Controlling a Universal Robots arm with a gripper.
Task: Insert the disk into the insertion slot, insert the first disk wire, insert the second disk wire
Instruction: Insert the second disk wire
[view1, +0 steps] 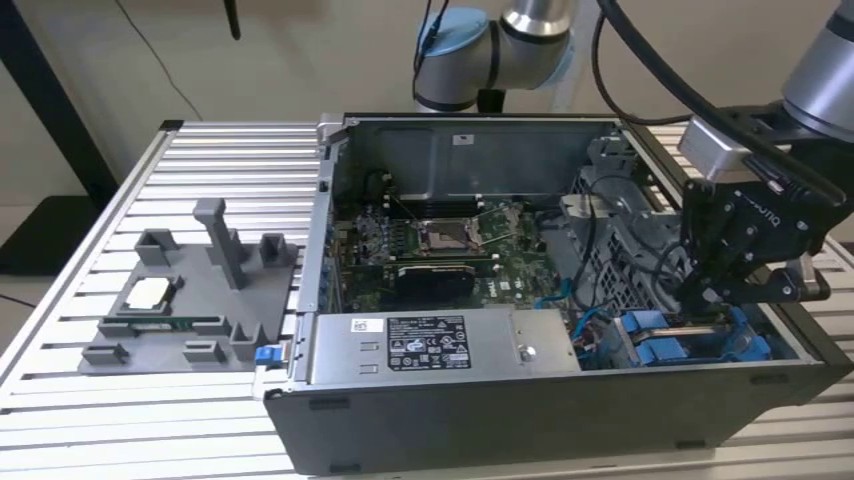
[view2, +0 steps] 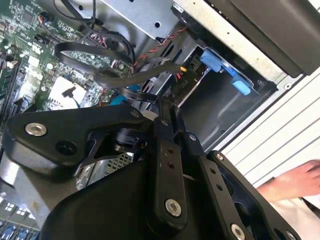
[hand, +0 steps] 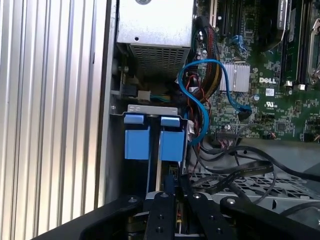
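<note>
The open grey steel PC case (view1: 534, 420) is laid on the ribbed aluminium worktop (view1: 80, 400). The black pincer (view1: 707, 300) is lowered into the perforated-metal insertion slot (view1: 694, 345), where the blue plastic carrier of the disk (hand: 155, 140) is seated. The pincer is nearly closed. A grey moulded tray (view1: 174, 310) is parked nearby.

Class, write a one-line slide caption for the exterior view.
Robot gripper lowered into an open computer case, just above the blue-railed insertion slot.
</note>
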